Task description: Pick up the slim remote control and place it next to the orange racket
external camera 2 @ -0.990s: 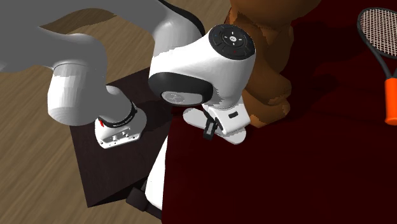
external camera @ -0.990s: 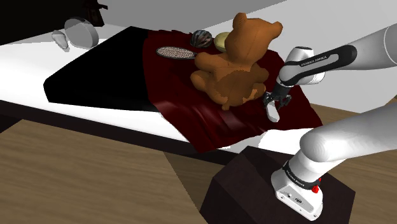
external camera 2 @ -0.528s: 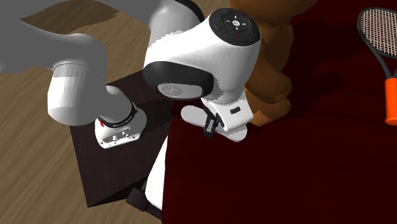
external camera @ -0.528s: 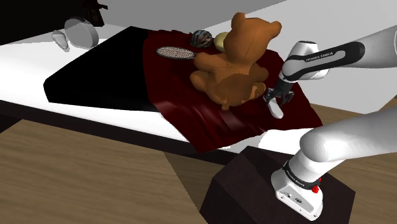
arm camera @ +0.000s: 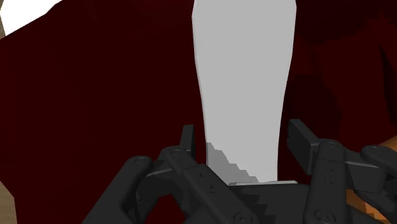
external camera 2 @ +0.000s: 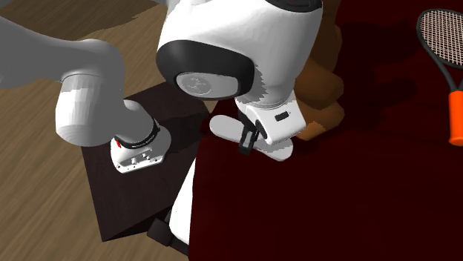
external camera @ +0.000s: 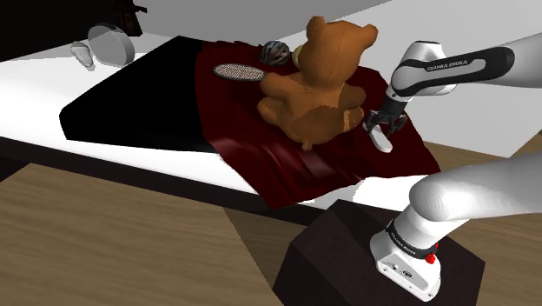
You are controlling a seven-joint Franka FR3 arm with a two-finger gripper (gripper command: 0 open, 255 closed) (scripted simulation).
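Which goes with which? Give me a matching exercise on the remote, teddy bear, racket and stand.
1 remote control
2 teddy bear
3 racket
4 stand

A orange handle
B brown, sitting upright
C clasped in the gripper
D dark box on the wooden floor

Pairs: 1-C, 2-B, 3-A, 4-D

Wrist cam: remote point(arm camera: 245, 83) runs off frame at far end; near end tucked behind gripper point(arm camera: 243, 132) body. 2nd ext. view: arm covers most of the bear point(external camera 2: 324, 81), and racket point(external camera 2: 445, 44) is cut by right edge. Shoulder view: I read racket handle as hidden behind bear.
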